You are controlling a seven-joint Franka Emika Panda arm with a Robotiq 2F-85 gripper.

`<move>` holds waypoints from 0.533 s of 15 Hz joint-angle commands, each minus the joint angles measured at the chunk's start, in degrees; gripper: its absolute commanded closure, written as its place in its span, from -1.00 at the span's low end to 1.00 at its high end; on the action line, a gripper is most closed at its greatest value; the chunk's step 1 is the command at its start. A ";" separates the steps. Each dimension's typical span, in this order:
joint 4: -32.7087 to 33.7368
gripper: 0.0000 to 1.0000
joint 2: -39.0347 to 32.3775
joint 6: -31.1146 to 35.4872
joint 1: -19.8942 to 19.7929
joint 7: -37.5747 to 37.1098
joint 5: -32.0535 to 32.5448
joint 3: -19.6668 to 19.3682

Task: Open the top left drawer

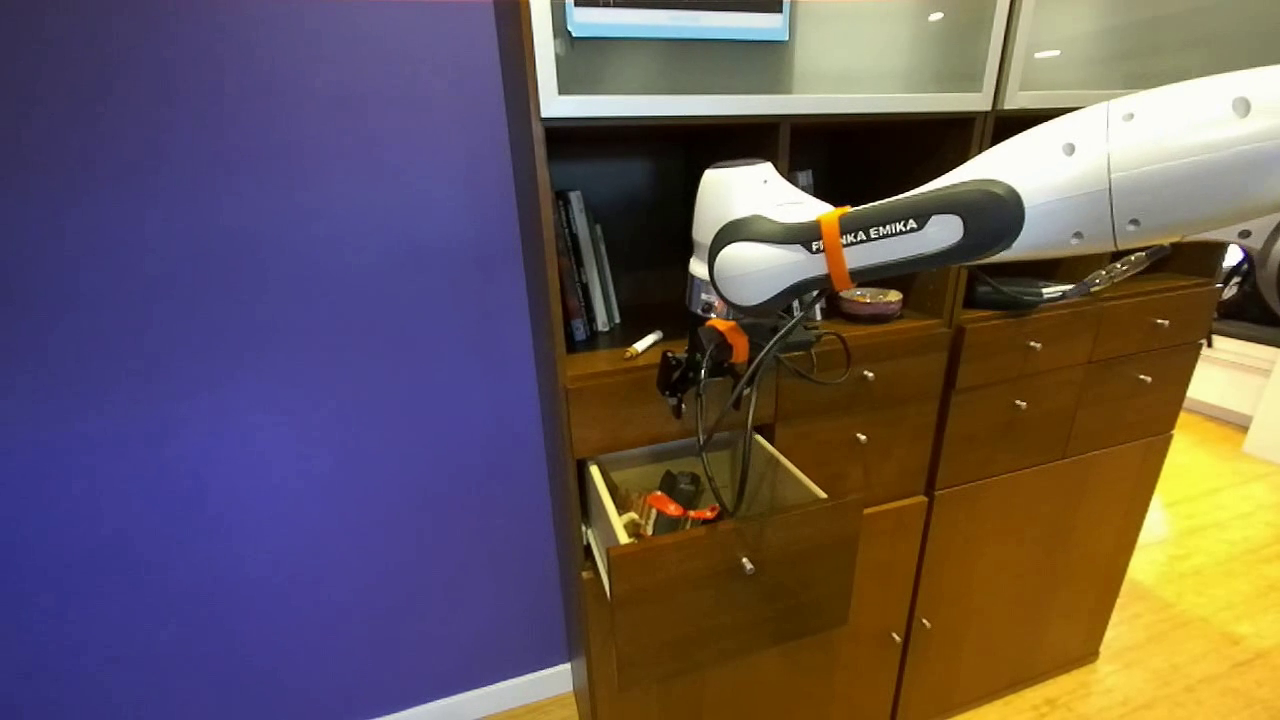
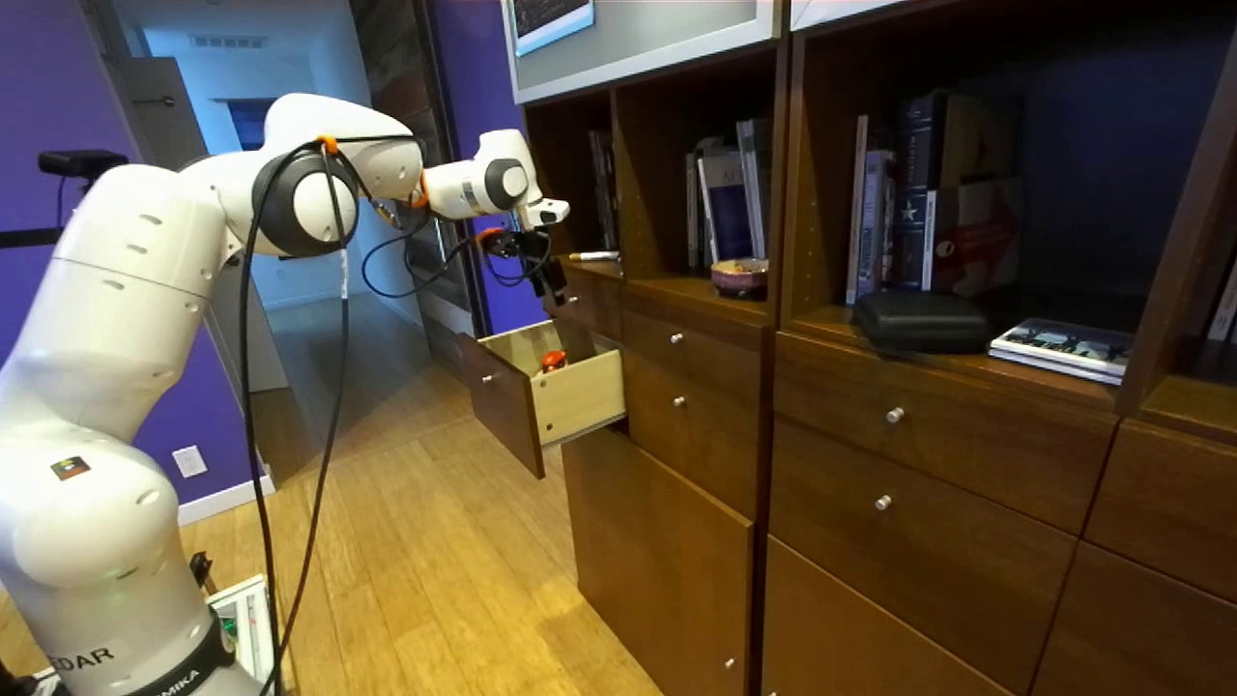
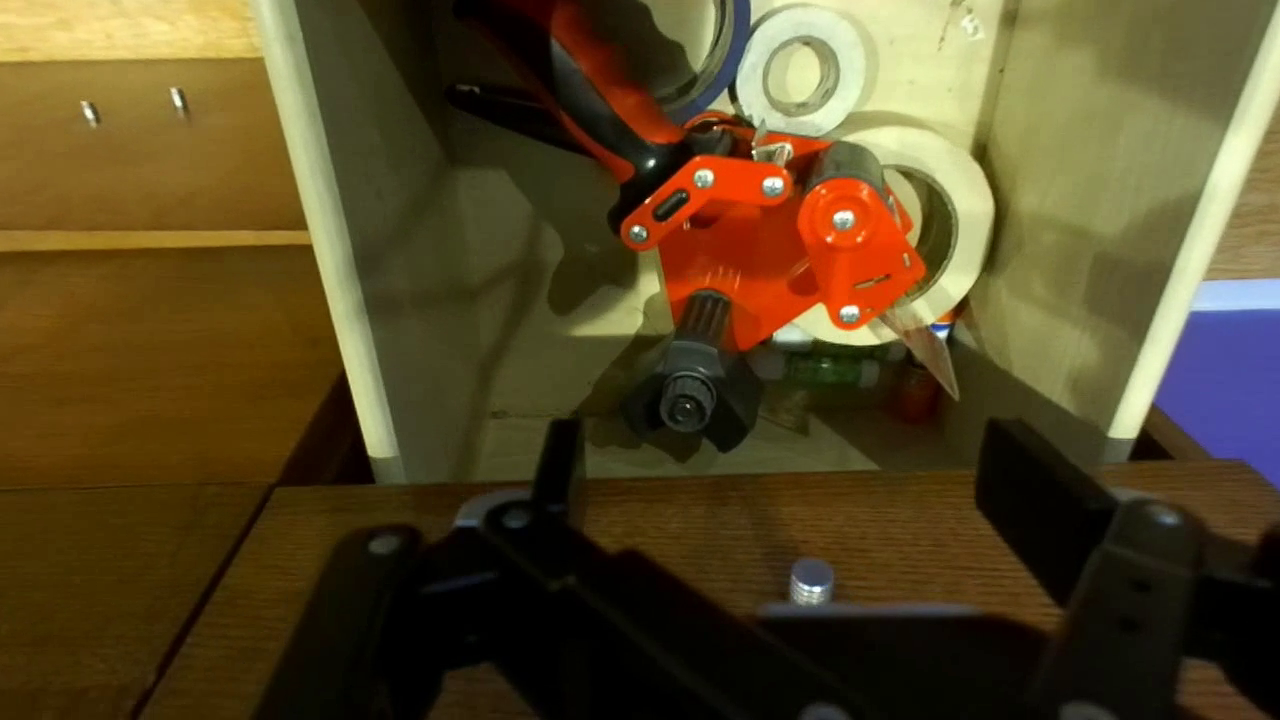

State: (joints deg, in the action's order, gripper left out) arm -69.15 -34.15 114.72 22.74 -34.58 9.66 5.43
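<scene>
Tool (image 3: 788, 455), two fingers (image 3: 1040, 495) parted, one top left drawer (image 1: 632, 420) closed

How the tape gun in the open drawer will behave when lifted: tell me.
The tape gun will likely feel stiff, its red frame being screwed together. It may twist when gripped, since its handle juts out at an angle. Its clear strip looks thin and would probably bend if pushed.

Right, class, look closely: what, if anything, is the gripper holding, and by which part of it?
Nothing is held: the gripper stands open, and in the wrist view the knob of the top left drawer shows between its spread fingers, unclasped.
</scene>
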 commanded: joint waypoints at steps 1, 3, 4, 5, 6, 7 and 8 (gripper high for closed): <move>6.59 -1.00 -4.65 -0.25 1.98 -0.31 1.33 -1.70; 8.60 -0.92 -6.21 -0.42 2.62 -0.36 1.48 -2.24; 9.47 -0.76 -6.93 -0.37 2.91 -0.32 1.48 -2.46; 9.91 -0.61 -7.46 0.35 2.88 -0.49 2.44 -2.37; 10.67 -0.39 -8.11 0.28 3.01 -0.49 2.56 -2.50; 11.42 -0.22 -8.67 0.17 3.22 -0.47 3.02 -2.66; 12.14 -0.14 -9.24 0.24 3.30 -0.52 3.28 -2.81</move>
State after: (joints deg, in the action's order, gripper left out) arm -61.51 -40.44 114.88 24.91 -34.58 11.00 3.66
